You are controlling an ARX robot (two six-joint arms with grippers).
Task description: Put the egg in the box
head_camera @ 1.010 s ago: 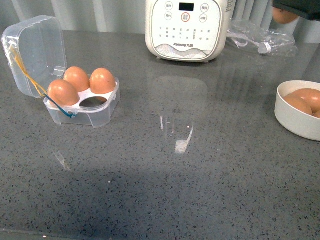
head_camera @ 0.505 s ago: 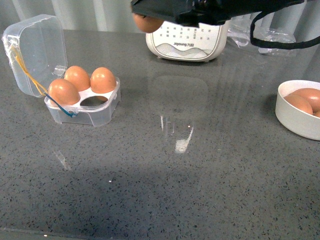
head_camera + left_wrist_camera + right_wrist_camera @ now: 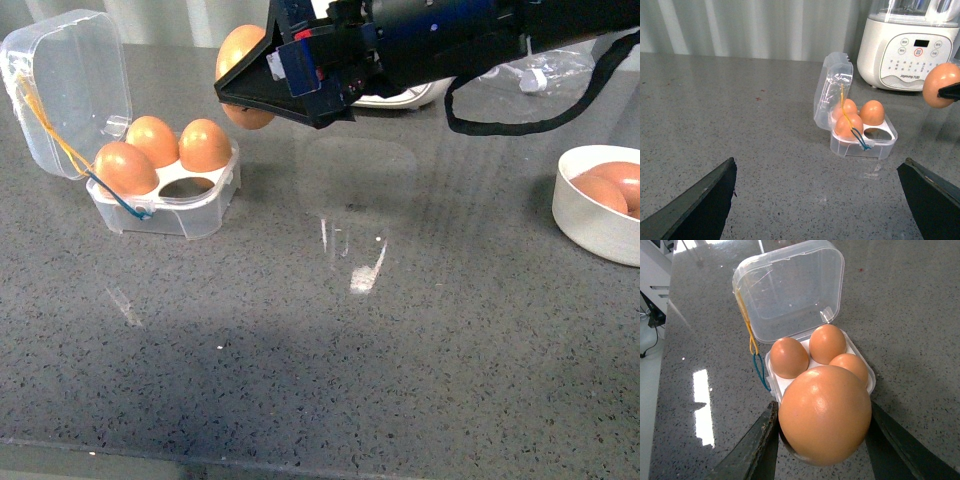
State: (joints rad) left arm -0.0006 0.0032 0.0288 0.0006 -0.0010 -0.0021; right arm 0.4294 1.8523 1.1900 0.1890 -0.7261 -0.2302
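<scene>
The clear four-slot box (image 3: 170,215) stands at the left of the grey counter with its lid open. It holds three brown eggs, and its front right slot (image 3: 181,186) is empty. My right gripper (image 3: 262,92) is shut on the egg (image 3: 240,60) and holds it in the air just right of and behind the box. In the right wrist view the egg (image 3: 825,415) sits between the fingers (image 3: 760,440), with the box (image 3: 790,290) beyond it. My left gripper (image 3: 825,200) is open and empty, well short of the box (image 3: 862,145).
A round white bowl (image 3: 590,225) with more brown eggs stands at the right edge. A white cooker (image 3: 910,55) stands at the back, partly hidden by my right arm in the front view. A crumpled clear plastic bag (image 3: 540,85) lies behind the arm.
My right arm has swung in from the far right to the left and come lower with the egg. The egg now hangs close to the box.
</scene>
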